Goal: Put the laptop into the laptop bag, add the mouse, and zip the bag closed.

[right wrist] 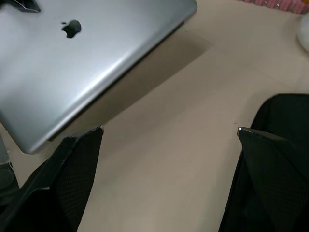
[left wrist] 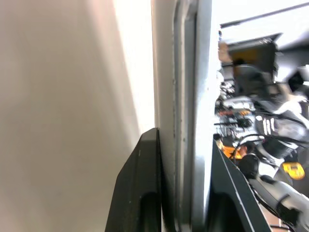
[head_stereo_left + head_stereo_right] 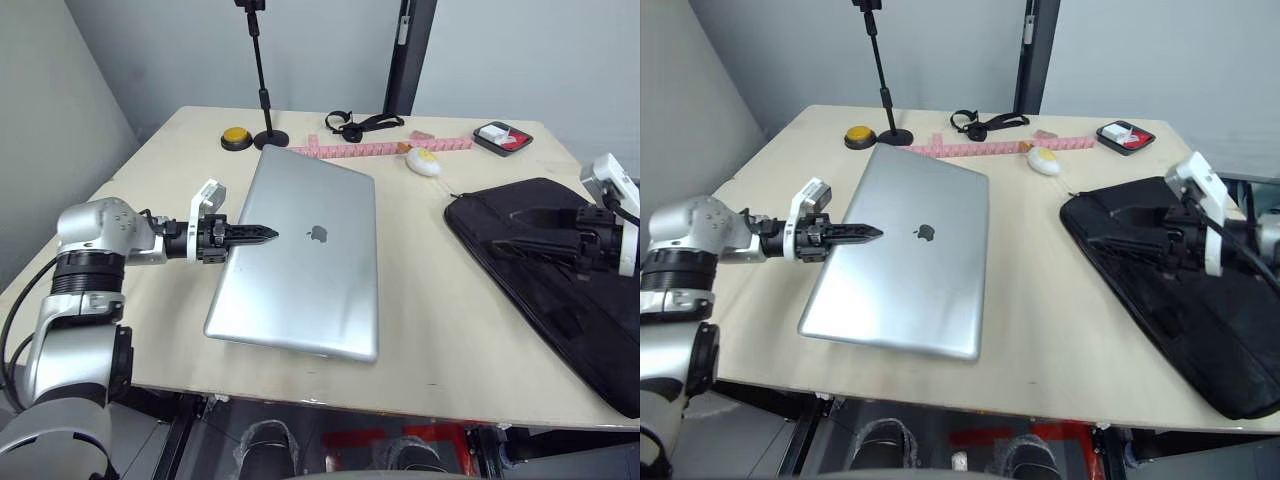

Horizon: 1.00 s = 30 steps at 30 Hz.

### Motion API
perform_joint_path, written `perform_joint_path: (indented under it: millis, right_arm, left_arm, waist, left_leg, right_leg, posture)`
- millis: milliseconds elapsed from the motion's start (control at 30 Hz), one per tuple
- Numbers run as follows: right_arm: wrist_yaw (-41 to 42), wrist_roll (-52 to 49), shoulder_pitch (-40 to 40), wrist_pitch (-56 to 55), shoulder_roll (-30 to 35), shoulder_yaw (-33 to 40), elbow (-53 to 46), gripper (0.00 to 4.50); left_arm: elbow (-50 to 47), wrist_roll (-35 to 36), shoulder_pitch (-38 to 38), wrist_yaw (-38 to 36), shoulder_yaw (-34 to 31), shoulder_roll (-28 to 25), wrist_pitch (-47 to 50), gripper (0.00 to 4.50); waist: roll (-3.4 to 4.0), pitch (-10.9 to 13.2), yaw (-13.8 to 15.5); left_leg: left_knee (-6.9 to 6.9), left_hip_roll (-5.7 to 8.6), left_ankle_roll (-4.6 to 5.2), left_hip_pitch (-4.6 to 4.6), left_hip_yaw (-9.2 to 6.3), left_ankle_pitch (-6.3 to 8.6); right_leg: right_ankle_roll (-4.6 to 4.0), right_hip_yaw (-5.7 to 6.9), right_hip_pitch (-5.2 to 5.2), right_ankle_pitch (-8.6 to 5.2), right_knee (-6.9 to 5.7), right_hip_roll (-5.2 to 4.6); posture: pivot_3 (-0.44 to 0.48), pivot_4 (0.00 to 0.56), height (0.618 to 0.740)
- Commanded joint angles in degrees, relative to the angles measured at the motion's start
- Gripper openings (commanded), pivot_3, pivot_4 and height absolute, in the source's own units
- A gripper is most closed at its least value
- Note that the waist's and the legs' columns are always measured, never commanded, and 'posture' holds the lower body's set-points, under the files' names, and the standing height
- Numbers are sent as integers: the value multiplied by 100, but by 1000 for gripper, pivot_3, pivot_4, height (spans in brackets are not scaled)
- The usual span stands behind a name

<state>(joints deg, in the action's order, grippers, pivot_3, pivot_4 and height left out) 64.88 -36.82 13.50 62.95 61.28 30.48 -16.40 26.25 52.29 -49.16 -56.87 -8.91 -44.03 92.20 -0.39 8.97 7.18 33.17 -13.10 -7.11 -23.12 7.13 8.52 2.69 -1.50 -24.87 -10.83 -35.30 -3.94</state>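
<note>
The silver-grey laptop is held closed above the middle of the table, its left and right sides raised off the wood. My left gripper is shut on that left edge; in the left wrist view the laptop's edge sits between the two fingers. The black laptop bag lies flat at the right. My right gripper is open over the bag's far-left part, fingers spread wide and pointing toward the laptop. The mouse is in view near the pink strip.
Along the far edge of the table stand a yellow button, a black stand, a pink strip, a black strap and a dark tray. The white mouse with a yellow patch lies beside the bag.
</note>
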Motion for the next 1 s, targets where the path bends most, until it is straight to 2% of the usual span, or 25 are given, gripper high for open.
perform_joint_path:
  millis: [33, 133, 267, 567, 1000]
  right_arm:
    - [-289, 131, -169, -234, 129, -52, -229, 4478]
    - [-734, 171, -16, -254, -49, -246, -141, 4478]
    - [-1124, 734, -299, -976, -177, -650, 136, 4478]
    - [-1544, 1252, -463, -1618, -414, -1097, 830, 4478]
    - [-1627, 1645, -454, -2048, -637, -1817, 1559, 4478]
  left_arm:
    - [-145, 1196, -32, 439, -209, -111, 30, 372]
    - [-181, 1779, 53, 941, -198, -23, 30, 372]
    - [-220, 2344, 220, 1621, -319, 237, 30, 372]
    - [-282, 3346, 407, 2652, -450, 556, 30, 372]
    - [-138, 3971, 403, 3397, -544, 683, 30, 372]
  waist:
    - [0, 0, -8]
    - [0, 0, -30]
    - [0, 0, -30]
    - [0, 0, -50]
    - [-1, 0, -123]
  left_leg:
    - [3, 0, 0, 1, 0, 0]
    - [18, 0, 1, 2, 0, -2]
    - [23, 1, -2, -2, -1, -4]
    - [24, 4, -6, -11, -5, -8]
    - [40, 3, -6, -8, -5, -9]
  right_leg:
    - [0, -1, -1, 0, -7, 0]
    - [1, -4, -2, 0, -24, 0]
    - [1, -2, -2, 1, -24, 0]
    - [2, 1, -6, 1, -21, 1]
    - [7, -2, -3, 4, -36, 2]
  posture:
    - [0, 150, 739]
    - [0, 150, 739]
    - [0, 150, 739]
    - [0, 150, 739]
    - [0, 150, 739]
